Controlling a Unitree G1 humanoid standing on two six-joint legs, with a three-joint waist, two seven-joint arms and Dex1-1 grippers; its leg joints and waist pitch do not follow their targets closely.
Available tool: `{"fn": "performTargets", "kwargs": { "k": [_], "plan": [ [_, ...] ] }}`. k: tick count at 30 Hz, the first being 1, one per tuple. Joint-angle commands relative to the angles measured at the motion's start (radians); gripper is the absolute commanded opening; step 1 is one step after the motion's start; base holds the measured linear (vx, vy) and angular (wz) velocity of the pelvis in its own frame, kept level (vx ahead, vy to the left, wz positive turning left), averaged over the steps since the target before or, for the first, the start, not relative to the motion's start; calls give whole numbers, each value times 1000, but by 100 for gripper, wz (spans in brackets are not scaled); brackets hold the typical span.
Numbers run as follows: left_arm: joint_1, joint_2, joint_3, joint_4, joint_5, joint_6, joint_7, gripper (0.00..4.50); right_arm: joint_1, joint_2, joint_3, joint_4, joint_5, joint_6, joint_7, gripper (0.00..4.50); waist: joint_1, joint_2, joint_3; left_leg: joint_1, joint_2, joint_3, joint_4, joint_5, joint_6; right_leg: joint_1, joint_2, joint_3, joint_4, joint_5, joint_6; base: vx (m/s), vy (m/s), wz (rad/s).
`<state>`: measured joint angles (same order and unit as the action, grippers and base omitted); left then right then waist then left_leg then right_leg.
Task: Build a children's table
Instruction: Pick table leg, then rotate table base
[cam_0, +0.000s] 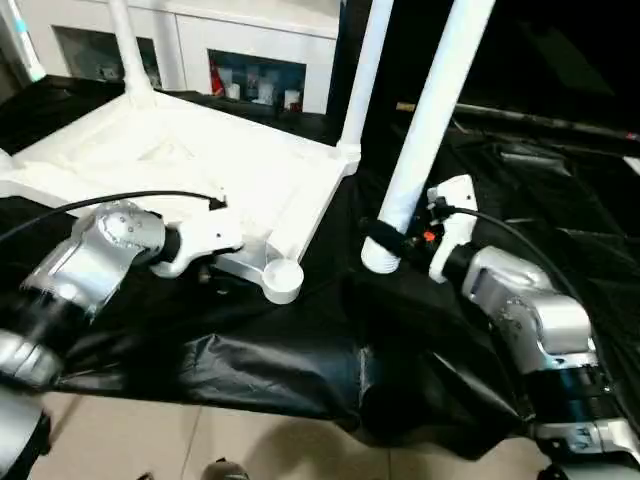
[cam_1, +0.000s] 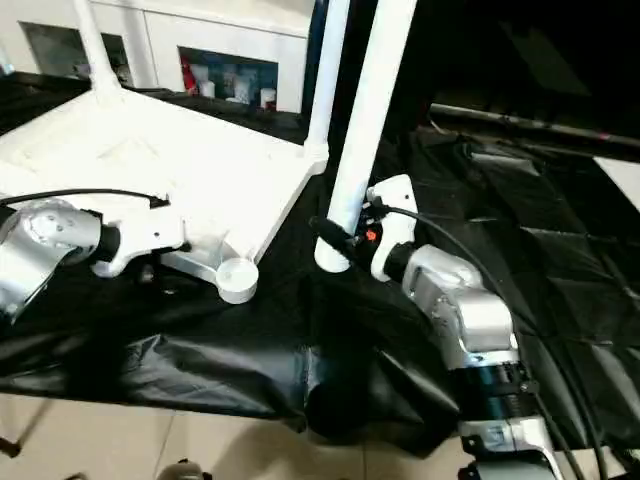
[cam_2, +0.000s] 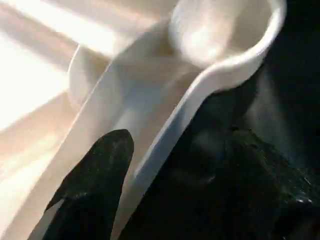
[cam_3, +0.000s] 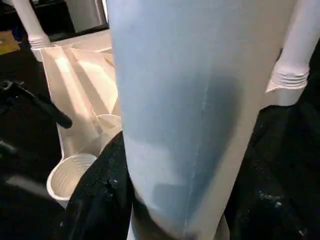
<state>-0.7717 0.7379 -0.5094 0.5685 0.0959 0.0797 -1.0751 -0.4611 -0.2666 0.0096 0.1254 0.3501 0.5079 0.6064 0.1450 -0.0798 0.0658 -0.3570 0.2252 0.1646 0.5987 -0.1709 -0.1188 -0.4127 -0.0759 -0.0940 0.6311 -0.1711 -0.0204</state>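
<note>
The white tabletop (cam_0: 190, 160) lies upside down on a black cloth, ribbed side up. Two white legs (cam_0: 365, 70) (cam_0: 128, 50) stand in its far and right corner sockets. The near corner socket (cam_0: 283, 280) is empty and open upward. My left gripper (cam_0: 212, 268) sits just left of that socket, and its fingers (cam_2: 95, 185) straddle the tabletop's rim, still open. My right gripper (cam_0: 398, 240) is shut on a third leg (cam_0: 430, 110), near its lower end. That leg stands nearly upright, tilted slightly, with its end (cam_0: 380, 262) over the cloth to the right of the empty socket.
A white cabinet (cam_0: 250, 50) with glass doors stands behind the work. The black cloth (cam_0: 300, 370) hangs over the near edge above a tiled floor (cam_0: 150, 440). Black cables run along both forearms.
</note>
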Motion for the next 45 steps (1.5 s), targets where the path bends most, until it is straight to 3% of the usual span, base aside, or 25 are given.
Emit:
{"fn": "performTargets", "kwargs": {
  "k": [1, 2, 3, 5, 6, 7, 9, 12, 15, 17, 23, 30, 32, 33, 36, 40, 41, 45],
  "plan": [
    [-44, -37, -13, 65, 43, -61, 17, 336, 9, -13, -11, -21, -7, -10, -12, 191, 0, 42, -76, 12, 1, 0, -78, -262, -72, 56, -64, 54, -79, -234, -125, 0, 0, 0],
    [-56, -56, -13, 102, 58, -81, 22, 336, 14, -8, -10, -29, -8, -9, -18, 191, 3, 38, -78, 13, 3, -1, -77, -265, -76, 59, -67, 55, -74, -231, -130, 0, 0, 0],
    [-62, -64, -16, 118, 66, -97, 28, 336, 16, -5, -9, -31, -9, -9, -20, 191, 6, 46, -79, 11, 4, -3, -78, -264, -77, 60, -70, 54, -72, -229, -135, 0, 0, 0],
    [-70, -79, -22, 151, 74, -118, 38, 336, 20, 2, -6, -36, -13, -10, -25, 191, 4, 41, -80, 10, 5, -4, -77, -267, -75, 62, -70, 54, -71, -220, -142, 0, 0, 0],
    [-75, -91, -27, 178, 75, -134, 45, 336, 23, 7, -3, -38, -16, -12, -28, 191, 5, 60, -81, 11, 5, -5, -77, -266, -76, 61, -71, 55, -68, -207, -150, 0, 0, 0],
    [-80, -99, -28, 198, 76, -146, 48, 336, 25, 9, -2, -40, -16, -12, -30, 191, 2, 52, -79, 10, 4, -2, -77, -268, -72, 60, -69, 55, -74, -206, -149, 0, 0, 0],
    [-84, -114, -31, 230, 78, -158, 47, 336, 30, 9, 0, -47, -18, -13, -33, 191, 2, 52, -81, 9, 2, -2, -75, -259, -66, 65, -68, 55, -72, -198, -153, 0, 0, 0],
    [-104, -141, -34, 298, 101, -182, 47, 302, 40, 0, -5, -61, -12, -6, -33, 191, 2, 56, -81, 9, 3, -2, -75, -254, -60, 65, -70, 55, -75, -218, -146, 0, 0, 0],
    [-128, -170, -24, 366, 124, -220, 56, 299, 44, -7, -4, -50, -17, -16, -28, 191, 4, 57, -80, 9, 3, -3, -76, -251, -54, 64, -70, 55, -77, -222, -144, 0, 0, 0],
    [-140, -178, -21, 386, 130, -231, 59, 267, 46, -3, -1, -47, -22, -20, -28, 191, 4, 55, -80, 9, 3, -3, -76, -256, -54, 64, -70, 54, -78, -226, -145, 0, 0, 0],
    [-145, -174, -23, 391, 130, -229, -35, 219, 61, -2, 14, -61, -27, -19, -27, 191, 6, 59, -79, 11, 6, -3, -77, -264, -54, 62, -72, 55, -78, -229, -153, 0, 0, 0],
    [-142, -164, -28, 396, 145, -223, -111, 177, 77, -6, 33, -66, -36, -25, -18, 191, 4, 53, -79, 9, 6, -3, -78, -257, -50, 63, -74, 55, -77, -243, -149, 0, 0, 0],
    [-129, -150, -25, 348, 128, -188, -178, 163, 79, -5, 42, -59, -43, -33, -14, 191, 3, 53, -78, 9, 6, -2, -79, -255, -49, 63, -75, 56, -77, -240, -152, 0, 0, 0],
    [-124, -146, -25, 329, 121, -177, -197, 135, 79, -5, 42, -57, -44, -35, -14, 191, 3, 54, -78, 10, 7, -3, -79, -252, -49, 63, -76, 57, -77, -236, -155, 0, 0, 0],
    [-97, -138, -8, 237, 92, -120, -260, 134, 83, -3, 45, -56, -42, -28, -16, 191, 4, 54, -78, 11, 10, -2, -80, -249, -51, 62, -78, 57, -71, -212, -173, 0, 0, 0],
    [-67, -128, 6, 148, 55, -67, -313, 93, 88, 2, 51, -58, -45, -26, -18, 191, 2, 59, -77, 12, 9, -1, -81, -265, -54, 61, -75, 56, -71, -215, -178, 0, 0, 0],
    [-25, -118, 22, 42, 12, 4, -356, 86, 99, 10, 55, -63, -50, -25, -24, 191, 2, 63, -78, 13, 12, -3, -82, -265, -58, 62, -78, 58, -69, -208, -180, 0, 0, 0],
    [23, -138, 59, -66, -42, 119, -339, 57, 116, 16, 52, -72, -50, -23, -33, 191, 0, 59, -78, 11, 8, 2, -80, -247, -50, 62, -71, 56, -67, -172, -198, 0, 0, 0]
  ]
}}
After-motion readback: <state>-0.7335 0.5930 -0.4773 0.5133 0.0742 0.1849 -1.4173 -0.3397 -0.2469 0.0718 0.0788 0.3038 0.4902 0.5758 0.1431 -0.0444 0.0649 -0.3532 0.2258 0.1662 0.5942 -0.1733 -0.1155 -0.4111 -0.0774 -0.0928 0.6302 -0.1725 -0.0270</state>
